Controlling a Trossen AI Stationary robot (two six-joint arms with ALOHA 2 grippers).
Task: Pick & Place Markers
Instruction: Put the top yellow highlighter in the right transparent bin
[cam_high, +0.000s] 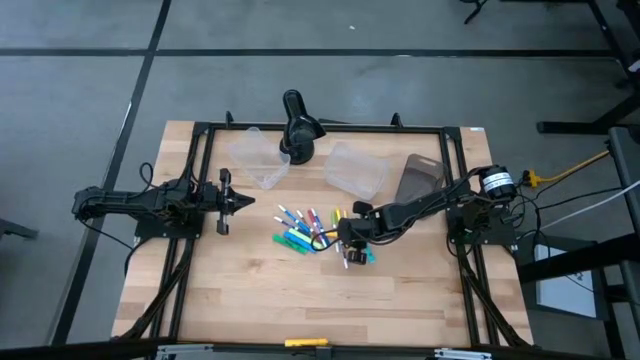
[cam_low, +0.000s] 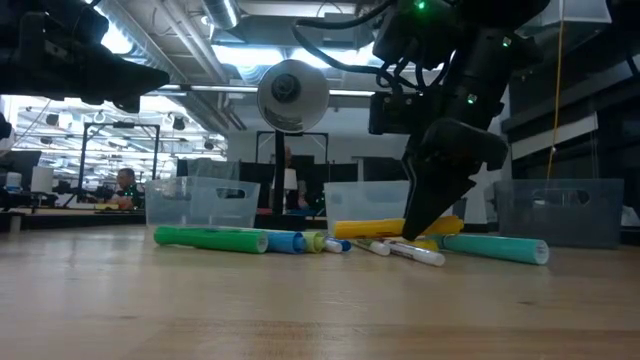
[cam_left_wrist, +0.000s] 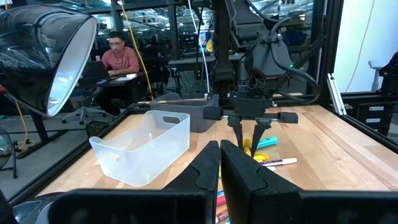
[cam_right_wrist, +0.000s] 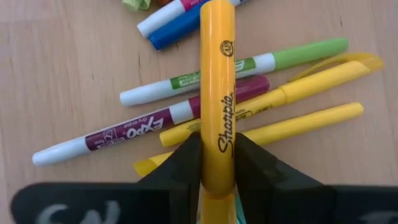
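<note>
Several markers (cam_high: 305, 228) in mixed colours lie in a loose pile at the table's middle. They also show in the low view (cam_low: 300, 242). My right gripper (cam_high: 349, 245) stands over the pile's right end, pointing down, shut on a yellow-orange Sharpie marker (cam_right_wrist: 217, 74). My left gripper (cam_high: 236, 200) waits shut and empty to the left of the pile, above the table. It also shows in the left wrist view (cam_left_wrist: 220, 163). My right gripper pinches the yellow-orange marker's barrel (cam_right_wrist: 217, 140) at its printed part, one finger on each long side. The fingers (cam_low: 425, 210) come from above, pointing down, and lie across the marker. The marker (cam_low: 385, 228) is level, just over the other markers; whether it is clear of them I cannot tell.
Two clear tubs (cam_high: 258, 160) (cam_high: 357, 170) and a grey tub (cam_high: 418, 180) stand at the far side. A black desk lamp (cam_high: 298, 128) stands between them at the far edge. Bare wood lies toward the near edge (cam_high: 300, 300).
</note>
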